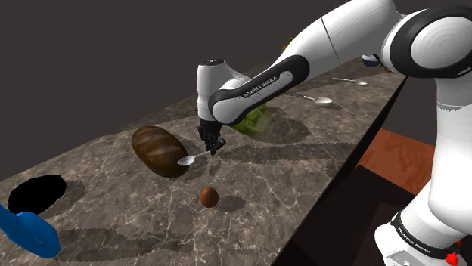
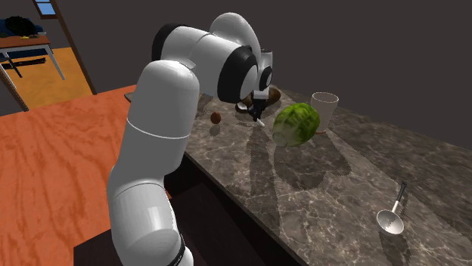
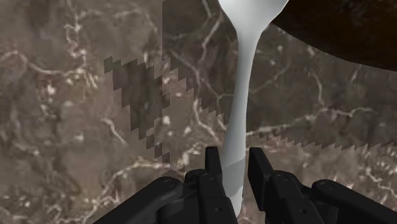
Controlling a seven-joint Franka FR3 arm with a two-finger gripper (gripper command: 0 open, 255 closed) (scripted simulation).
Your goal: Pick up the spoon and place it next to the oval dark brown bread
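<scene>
My all-black two-finger gripper (image 1: 213,148) is clamped on the handle of the pale grey spoon (image 1: 194,158), and its bowl end is just beside the oval dark brown bread loaf (image 1: 159,151). Pick looks done. Left to do: lower the spoon onto the marbled stone counter (image 1: 287,174) beside the loaf, then release.

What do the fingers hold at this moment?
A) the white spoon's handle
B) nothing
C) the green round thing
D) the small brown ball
A: in the wrist view the fingers clasp the handle of the spoon, whose bowl reaches toward the bread.
</scene>
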